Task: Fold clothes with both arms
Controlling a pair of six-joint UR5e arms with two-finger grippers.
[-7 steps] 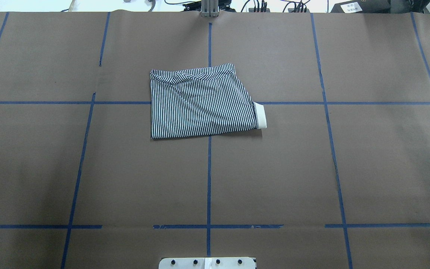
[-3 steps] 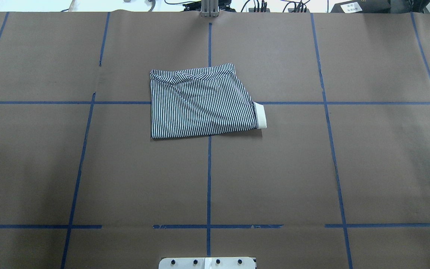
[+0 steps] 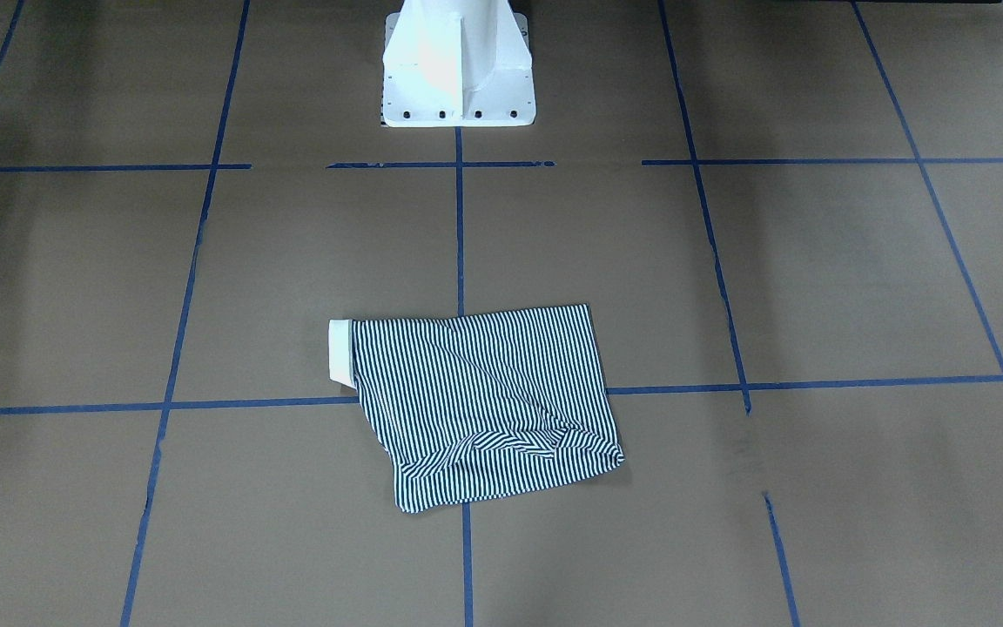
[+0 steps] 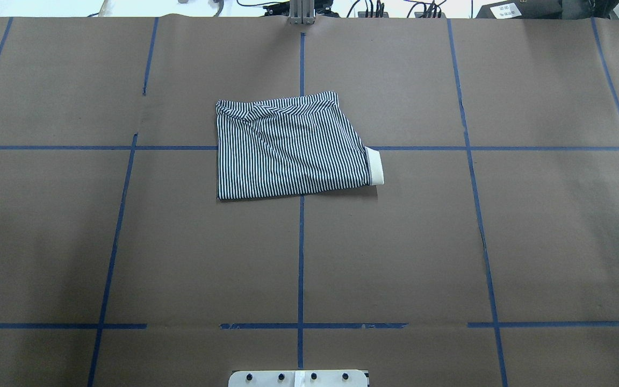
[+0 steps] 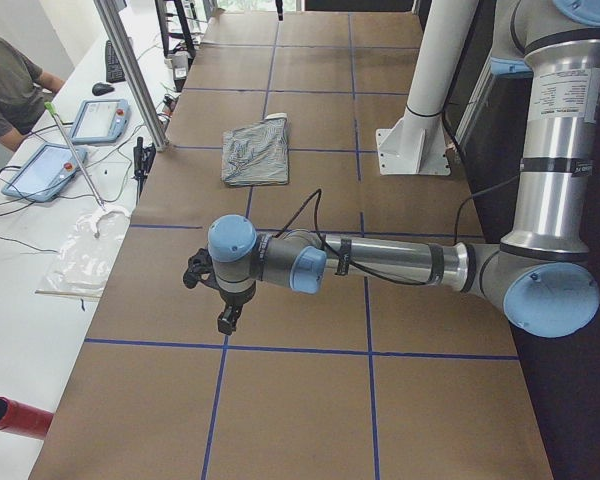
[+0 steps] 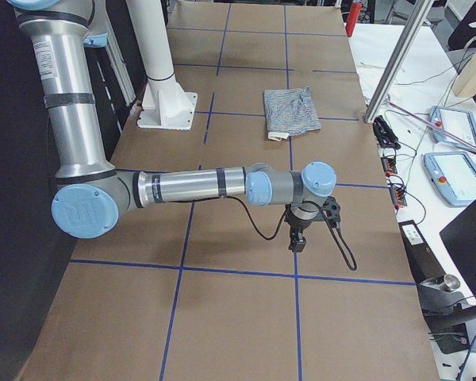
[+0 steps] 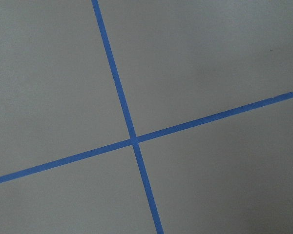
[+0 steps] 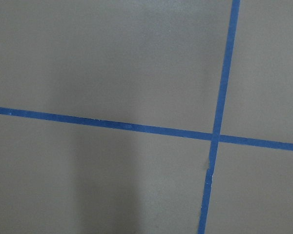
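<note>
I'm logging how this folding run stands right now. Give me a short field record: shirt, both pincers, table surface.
shirt: striped shirt folded into a compact, roughly rectangular bundle, lying flat near the table's middle
edge detail: cream band sticks out on the robot's right side
left arm: left pincer hangs over the table, far from the shirt; open or shut cannot be told
right arm: right pincer likewise, far from the shirt; state cannot be told
surface: brown paper cover with blue tape grid
contact: neither pincer touches the shirt
</note>
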